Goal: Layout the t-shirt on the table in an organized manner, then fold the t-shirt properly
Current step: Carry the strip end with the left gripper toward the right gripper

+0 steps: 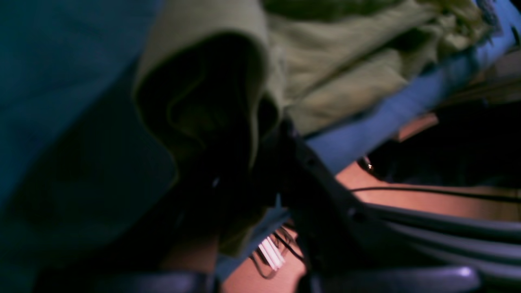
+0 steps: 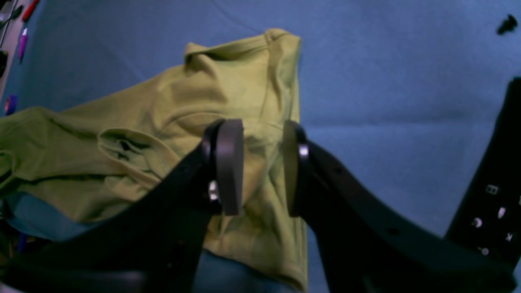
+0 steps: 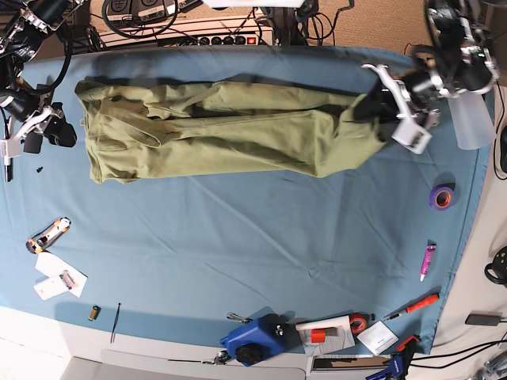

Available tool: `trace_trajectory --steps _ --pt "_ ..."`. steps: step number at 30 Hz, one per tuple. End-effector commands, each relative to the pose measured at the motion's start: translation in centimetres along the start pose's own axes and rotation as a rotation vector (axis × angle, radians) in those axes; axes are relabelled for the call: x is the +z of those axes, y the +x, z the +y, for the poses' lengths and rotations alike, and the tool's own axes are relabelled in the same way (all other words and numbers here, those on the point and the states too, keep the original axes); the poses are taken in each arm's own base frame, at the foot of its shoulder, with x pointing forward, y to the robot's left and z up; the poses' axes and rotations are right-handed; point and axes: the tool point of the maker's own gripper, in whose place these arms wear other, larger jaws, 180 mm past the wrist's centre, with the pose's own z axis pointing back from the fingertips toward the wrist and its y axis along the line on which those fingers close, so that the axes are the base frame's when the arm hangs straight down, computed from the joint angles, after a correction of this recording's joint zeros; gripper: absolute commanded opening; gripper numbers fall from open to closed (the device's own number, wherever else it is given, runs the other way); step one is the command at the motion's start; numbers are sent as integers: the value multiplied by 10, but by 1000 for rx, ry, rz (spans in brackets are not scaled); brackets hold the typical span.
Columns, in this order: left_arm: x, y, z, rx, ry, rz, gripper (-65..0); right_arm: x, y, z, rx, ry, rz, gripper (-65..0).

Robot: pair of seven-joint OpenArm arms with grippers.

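The olive-green t-shirt (image 3: 222,131) lies bunched in a long band across the far part of the blue table (image 3: 238,261). At the band's right end in the base view, my left gripper (image 3: 379,107) is shut on the t-shirt. In the left wrist view a fold of the shirt (image 1: 211,49) hangs over the dark fingers, which are hard to make out. At the band's left end my right gripper (image 3: 57,131) stands open. Its two pads (image 2: 230,167) are apart high above the table, just off the wrinkled t-shirt (image 2: 163,114), with fabric showing in the gap.
A purple tape roll (image 3: 442,195), a pink marker (image 3: 428,261) and a red tool (image 3: 421,304) lie near the right edge. A blue device (image 3: 253,339) sits at the front edge. A utility knife (image 3: 47,235) and papers (image 3: 57,279) lie front left. Cables and a power strip (image 3: 230,36) line the far side.
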Motion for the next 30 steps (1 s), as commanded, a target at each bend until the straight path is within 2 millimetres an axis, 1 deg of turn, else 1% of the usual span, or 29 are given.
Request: trace_trajectory --steps 1,3,5,11,16,19,22,25,28,30 --pt "-2 18 -9 -24 -9 -67 -650 6 18 1 33 -2 -44 -477" --pt "-15 26 -19 -29 -2 -77 -650 6 17 1 32 -2 -43 -477" --pt "-31 28 -29 -53 -4 -63 -650 6 17 1 33 -2 -44 -477" --pt "-76 41 -66 -116 5 -50 -650 6 17 1 33 -2 -44 -477" --pt "-99 59 -99 -184 21 -78 -650 6 17 1 33 -2 -44 -477" --pt "-113 61 -116 -229 -3 -71 -650 6 17 1 33 -2 -44 -477" --pt "-133 51 -124 -238 -35 -20 -650 6 17 1 33 -2 -44 -477" --pt "-151 40 -123 -242 -50 39 -650 6 17 1 33 -2 -44 -477" --pt "-156 42 -125 -232 -67 42 -650 6 17 1 33 -2 -44 -477" --pt "-157 47 -131 -217 -90 26 -650 6 17 1 33 -2 -44 -477"
